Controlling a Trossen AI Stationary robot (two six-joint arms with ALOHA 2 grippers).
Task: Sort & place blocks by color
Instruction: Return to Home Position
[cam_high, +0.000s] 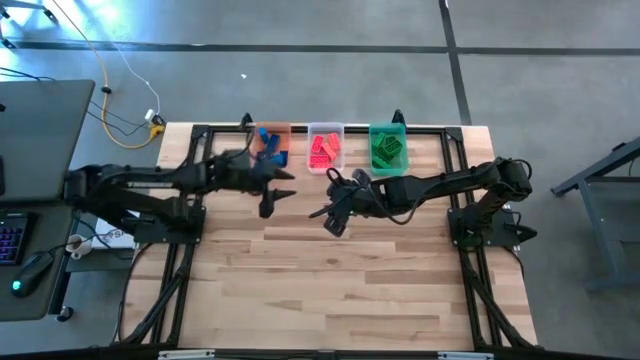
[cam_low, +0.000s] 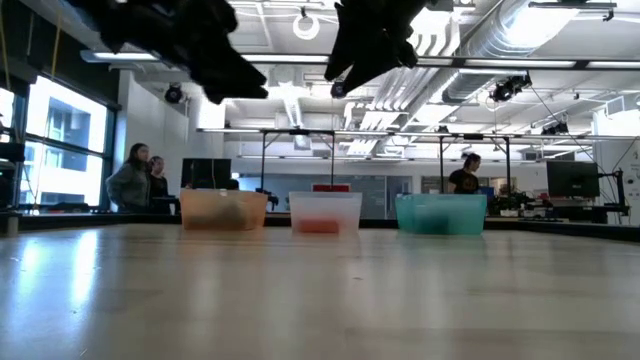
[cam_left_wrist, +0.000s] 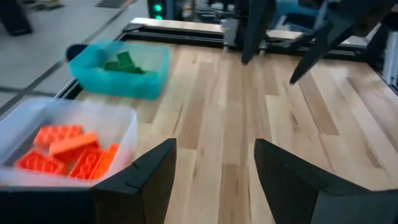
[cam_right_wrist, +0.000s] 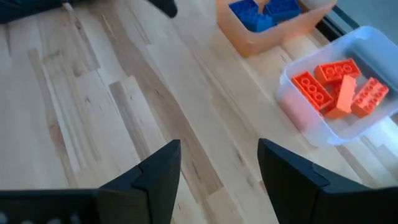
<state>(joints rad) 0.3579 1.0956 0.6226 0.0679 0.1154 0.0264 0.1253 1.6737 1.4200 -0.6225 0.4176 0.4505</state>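
L fingers (cam_left_wrist: 144, 177) & R fingers (cam_right_wrist: 152, 171) hanging apart, empty. I'm hovering close to clear bin (cam_right_wrist: 308, 124), other arm: risking clipping.

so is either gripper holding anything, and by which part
Nothing is held: the left gripper and the right gripper are both open and empty.

Blue blocks (cam_right_wrist: 256, 12) in an orange bin (cam_right_wrist: 273, 37), orange-red blocks (cam_right_wrist: 336, 87) in a clear bin (cam_right_wrist: 300, 115), green blocks (cam_left_wrist: 121, 62) in a teal-green bin (cam_left_wrist: 118, 84), on a pale, plank-striped wooden table (cam_high: 330, 290).
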